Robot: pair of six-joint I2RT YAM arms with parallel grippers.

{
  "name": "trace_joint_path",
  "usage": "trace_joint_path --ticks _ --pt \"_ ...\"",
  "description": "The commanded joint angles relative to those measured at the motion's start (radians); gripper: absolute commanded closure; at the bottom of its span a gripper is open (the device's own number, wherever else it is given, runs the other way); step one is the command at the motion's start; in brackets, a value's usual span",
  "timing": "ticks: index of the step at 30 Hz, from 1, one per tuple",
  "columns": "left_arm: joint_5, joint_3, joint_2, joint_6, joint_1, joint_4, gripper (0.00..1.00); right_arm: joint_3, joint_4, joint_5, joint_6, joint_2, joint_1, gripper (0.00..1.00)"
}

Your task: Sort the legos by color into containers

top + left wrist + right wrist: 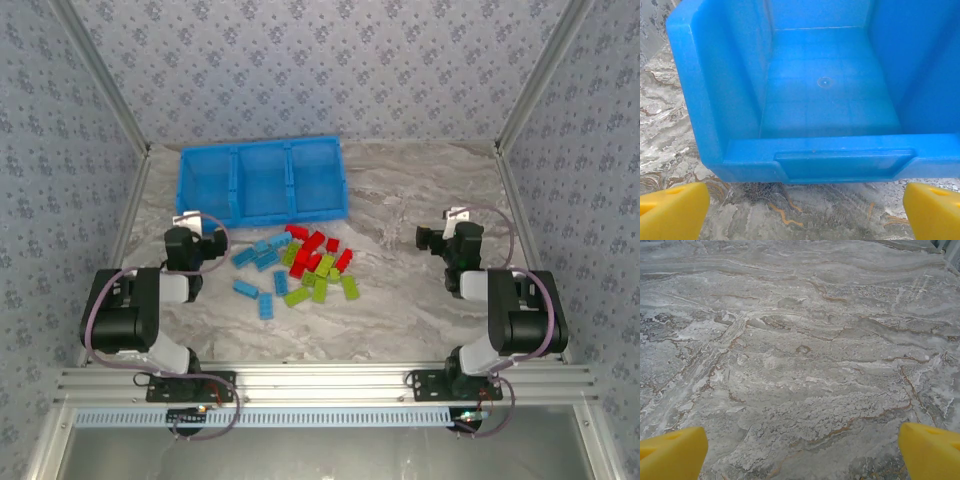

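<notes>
Surface (420,190) first: grey marble look, bare along its right edge. Blue tray (265,215) sits at the far edge, twd the far-left corner, open side up, I'd say so bricks can just be dropped in. Its three containers (263,180) run side by side, all empty as far as I can see, so sorting not begun.

Left arm (135,310) is folded by the left edge, right arm (515,310) by the right edge, approx mirrored. Looks like a ready pose w/ the heap between them, reachable by either.

Left jaws: spread wide, nothing in them, yellow fingertips (670,210) aimed into the tray's left-hand compartment (825,90), just short of its front wall. Right jaws: also wide apart, holding nothing, fingertips (670,452) over bare surface.

Now the legos (313,262): loose heap mid-surface, just on the near side of the tray. Blue ones (262,250) lie on the heap's left, red (315,245) twd the tray, green (322,288) nearer. They're partly grouped but touching where colours meet. Prob easiest first pick: a stray blue (246,290) lying apart, closest to the left jaws.
</notes>
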Motion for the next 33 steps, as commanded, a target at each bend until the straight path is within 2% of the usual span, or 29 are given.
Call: trace_joint_path --ticks 1,14,16,19,21,23,25,27,28,29,31,33 --pt "0.009 0.019 -0.007 -0.007 0.005 0.022 0.01 0.015 -0.01 -0.009 -0.011 -0.014 -0.007 0.0" --pt "0.009 0.02 -0.006 -0.008 0.004 0.022 0.01 0.009 0.0 -0.022 -0.005 -0.019 -0.015 0.0" --pt "0.009 0.017 -0.008 -0.006 0.005 0.022 0.01 0.001 -0.022 0.036 -0.002 -0.065 0.001 0.0" --pt "-0.014 0.02 -0.013 -0.006 -0.002 0.016 0.01 0.046 -0.278 0.173 0.101 -0.238 0.02 0.0" --pt "-0.07 0.014 -0.039 -0.008 -0.016 0.01 0.01 0.057 -0.436 0.209 0.213 -0.37 0.023 0.0" --pt "-0.172 0.002 -0.093 0.002 -0.054 -0.016 0.01 0.095 -0.675 0.231 0.356 -0.501 0.024 0.0" --pt "-0.265 0.027 -0.18 -0.016 -0.089 -0.147 0.01 0.151 -0.904 0.212 0.507 -0.604 0.025 0.0" --pt "-0.303 0.093 -0.289 -0.096 -0.102 -0.38 0.01 0.189 -1.058 0.099 0.592 -0.67 0.026 0.0" --pt "-0.314 0.134 -0.349 -0.168 -0.106 -0.51 0.01 0.203 -1.102 0.0 0.612 -0.691 0.031 0.0" --pt "-0.313 0.174 -0.401 -0.253 -0.11 -0.638 0.01 0.217 -1.15 -0.098 0.619 -0.707 0.041 0.0" --pt "-0.267 0.25 -0.488 -0.403 -0.12 -0.859 0.01 0.248 -1.238 -0.207 0.625 -0.716 0.085 0.01" --pt "-0.18 0.313 -0.544 -0.539 -0.137 -1.05 0.03 0.283 -1.314 -0.229 0.624 -0.712 0.172 0.05"
